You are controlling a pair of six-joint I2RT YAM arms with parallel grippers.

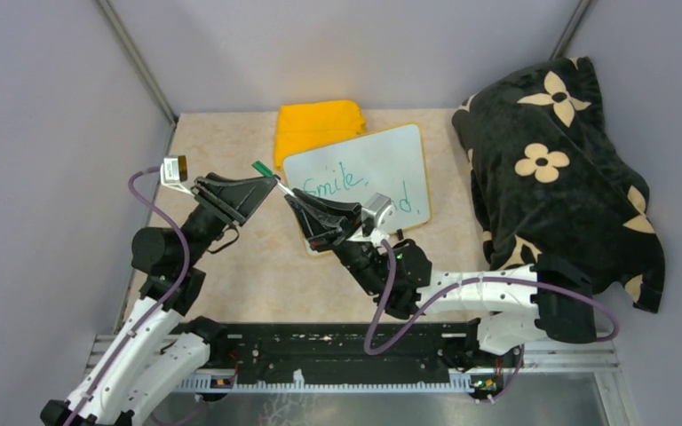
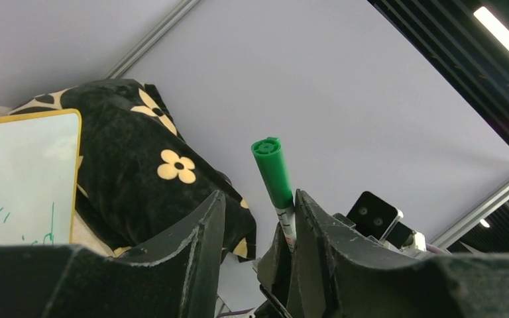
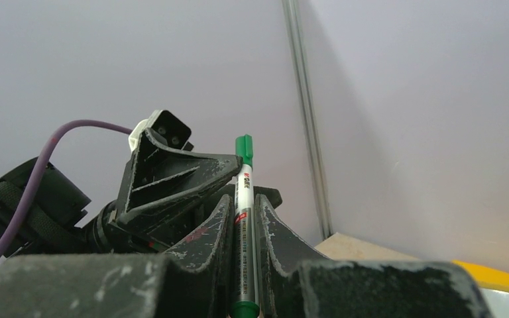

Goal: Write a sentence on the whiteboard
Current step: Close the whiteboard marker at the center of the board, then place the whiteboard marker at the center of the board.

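The whiteboard [image 1: 382, 164] lies flat at the back of the table, its yellow rim also visible in the left wrist view [image 2: 78, 172]. The green sentence [image 1: 337, 182] reads "Smile," on the top line; the second line is mostly hidden behind my right gripper. My right gripper [image 1: 297, 197] is shut on a green-capped marker [image 3: 244, 218], held above the board's left edge. My left gripper [image 2: 258, 205] stands open around the marker's cap [image 2: 272, 171]. The marker's barrel rests against one of that gripper's fingers [image 2: 318, 225], and a gap shows on the other side.
A folded yellow cloth [image 1: 318, 124] lies behind the board's left corner. A large black cushion with cream flowers [image 1: 559, 169] fills the right side of the table. Grey walls close in the left, back and right.
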